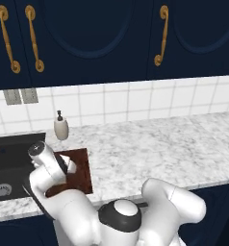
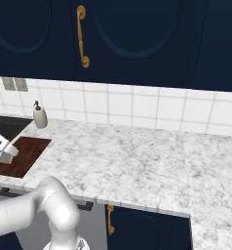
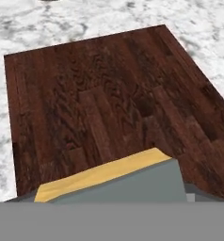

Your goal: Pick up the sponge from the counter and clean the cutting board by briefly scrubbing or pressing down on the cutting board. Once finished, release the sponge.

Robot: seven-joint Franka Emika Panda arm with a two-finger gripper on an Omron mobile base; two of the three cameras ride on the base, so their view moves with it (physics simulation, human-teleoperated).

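Sponge [image 3: 115, 181] is sitting at the bottom of the hand view, its yellow body and grey-green top lying directly in front of the camera and over the near edge of the cutting board [image 3: 109, 103]. In the right base view, a small yellow block [image 2: 9, 158] is showing at the end of the gripper [image 2: 6, 155], above the left part of the board [image 2: 25, 151]. The gripper appears to be holding the sponge, but the fingertips themselves are hidden behind it, so the jaw opening cannot be read. Whether the sponge is touching the board surface cannot be told.

The cutting board is lying flat on the counter [image 1: 174, 144], just beside the dark sink basin [image 1: 10, 158]. In the left base view, the arm is reaching down over the board [image 1: 80, 166] and covering much of it.

A soap dispenser [image 1: 61, 127] is standing upright against the tiled wall, behind the board. Dark blue cabinets with brass handles [image 1: 160, 36] are hanging above.
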